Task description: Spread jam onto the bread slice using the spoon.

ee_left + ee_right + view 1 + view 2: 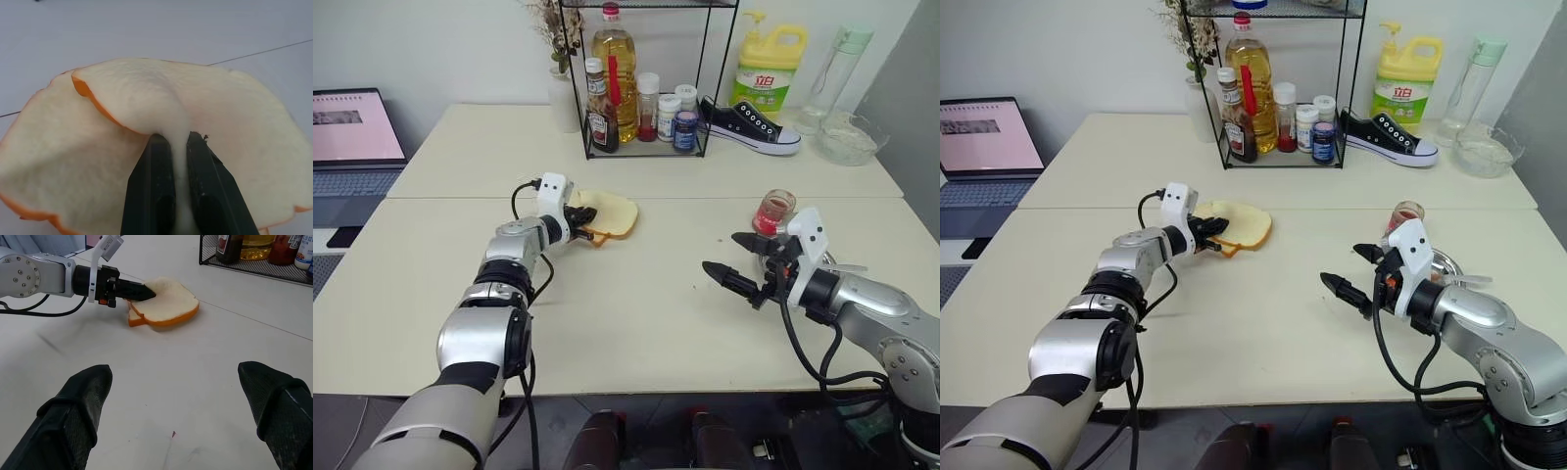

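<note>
The bread slice point(612, 212) is seen lying on the cream table point(636, 313), just in front of the seam between the two tabletops, with its long axis running across the table from the robot's left toward its right. Two pale slices are stacked there, and the upper one is pinched at its near left edge by the left gripper point(576, 219), whose two black fingers point(152, 191) are closed on a fold of the soft crumb so that the edge is lifted and curled above the lower slice. The orange crust is seen along the raised rim. Well apart to the right, the jam point(773, 210) is held in a small clear jar standing upright on the table. Beside the jar a round shiny steel dish point(1440, 262) is partly hidden behind the right arm, and a thin silver handle of the spoon point(1464, 281) is seen jutting from it. The right gripper point(736, 262) is held above bare table in front of the jar, its fingers spread wide with nothing between them. Farther back a wire rack point(641, 78) of bottles, a sneaker point(749, 124), a yellow detergent bottle point(768, 67) and a glass bowl point(849, 139) are placed; a laptop point(352, 137) is set at the far left.
</note>
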Available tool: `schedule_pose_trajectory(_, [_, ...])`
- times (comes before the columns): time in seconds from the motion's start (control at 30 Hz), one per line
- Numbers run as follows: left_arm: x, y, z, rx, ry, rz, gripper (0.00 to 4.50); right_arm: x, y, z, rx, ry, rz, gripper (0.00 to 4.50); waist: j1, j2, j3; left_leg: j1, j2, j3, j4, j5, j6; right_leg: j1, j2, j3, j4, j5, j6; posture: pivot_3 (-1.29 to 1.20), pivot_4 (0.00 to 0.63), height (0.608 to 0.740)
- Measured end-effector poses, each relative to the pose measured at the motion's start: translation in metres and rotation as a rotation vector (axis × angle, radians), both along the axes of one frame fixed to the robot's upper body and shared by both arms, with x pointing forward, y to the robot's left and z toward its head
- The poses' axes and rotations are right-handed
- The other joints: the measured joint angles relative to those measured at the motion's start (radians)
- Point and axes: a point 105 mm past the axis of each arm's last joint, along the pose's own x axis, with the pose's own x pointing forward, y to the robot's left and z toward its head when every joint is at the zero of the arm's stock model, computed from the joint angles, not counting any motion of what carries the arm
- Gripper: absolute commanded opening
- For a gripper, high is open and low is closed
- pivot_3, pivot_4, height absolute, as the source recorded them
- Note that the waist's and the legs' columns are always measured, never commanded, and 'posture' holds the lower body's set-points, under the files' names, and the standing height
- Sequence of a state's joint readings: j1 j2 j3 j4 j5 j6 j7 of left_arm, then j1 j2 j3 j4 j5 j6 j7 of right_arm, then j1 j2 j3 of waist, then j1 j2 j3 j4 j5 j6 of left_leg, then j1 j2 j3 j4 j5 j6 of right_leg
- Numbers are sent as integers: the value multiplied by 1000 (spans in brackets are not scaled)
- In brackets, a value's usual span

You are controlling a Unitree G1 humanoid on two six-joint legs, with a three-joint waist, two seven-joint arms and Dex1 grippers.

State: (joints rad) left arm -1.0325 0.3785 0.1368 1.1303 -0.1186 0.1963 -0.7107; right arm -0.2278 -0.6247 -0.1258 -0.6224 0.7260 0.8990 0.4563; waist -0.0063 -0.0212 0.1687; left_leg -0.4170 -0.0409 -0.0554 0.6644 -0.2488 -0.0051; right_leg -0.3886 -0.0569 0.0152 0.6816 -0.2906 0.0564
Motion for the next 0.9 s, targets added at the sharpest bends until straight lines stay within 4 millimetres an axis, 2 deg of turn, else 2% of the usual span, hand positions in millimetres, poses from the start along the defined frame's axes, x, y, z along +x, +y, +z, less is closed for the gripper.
schedule_pose_trajectory(0.13, [-3, -10, 40, -83, -81, -102, 10, 0, 0, 0, 1, 0, 1, 4500, 0, 0, 0, 0, 0, 0, 0, 0, 0, 0, 0, 0, 0, 0, 0, 0, 150, 740])
schedule_pose_trajectory(0.23, [-22, -23, 73, -112, -158, -252, 10, 0, -3, 2, -5, -5, -3, 4500, -5, 0, 0, 0, 0, 0, 0, 0, 0, 0, 0, 1, -1, 0, 0, 0, 150, 740])
schedule_pose_trajectory(0.3, [-37, -33, 81, -125, -157, -339, 10, 1, -8, 4, -18, -13, -16, 4500, -6, 0, 0, 0, 1, 0, 0, 0, 0, 0, 0, 1, -1, 0, 0, 0, 150, 740])
schedule_pose_trajectory(0.37, [-57, -46, 78, -144, -114, -437, 10, -2, -13, 6, -19, -8, -18, 4500, -6, 1, 0, 0, 1, 0, 0, 0, 0, 0, 0, 1, -1, 0, 0, 0, 150, 740])
schedule_pose_trajectory(0.5, [-103, -73, 59, -121, 3, -672, 10, -18, -21, 6, -35, 36, 4, 4500, -6, 1, 0, 0, 1, 0, 0, 0, 0, 1, 0, 2, -1, 0, 0, 0, 150, 740])
schedule_pose_trajectory(0.67, [-139, -87, 33, -29, 110, -872, 10, -38, -25, 10, -48, 72, 28, 4500, -2, 1, 0, 1, 1, 0, 0, 0, 0, 2, 0, 2, -1, 0, 0, 0, 150, 740])
schedule_pose_trajectory(0.8, [-147, -99, 17, 31, 124, -960, 10, -43, -24, 7, -33, 95, 24, 4500, 1, 1, 0, 1, 1, 0, 0, 0, 0, 2, 0, 2, -1, 0, 0, 0, 150, 740])
schedule_pose_trajectory(0.9, [-131, -101, -2, 145, 81, -939, 10, -45, -22, 7, -28, 100, 20, 4500, 4, 1, 0, 1, 1, 0, 0, 0, 0, 3, 0, 1, -1, 0, 0, 0, 150, 740])
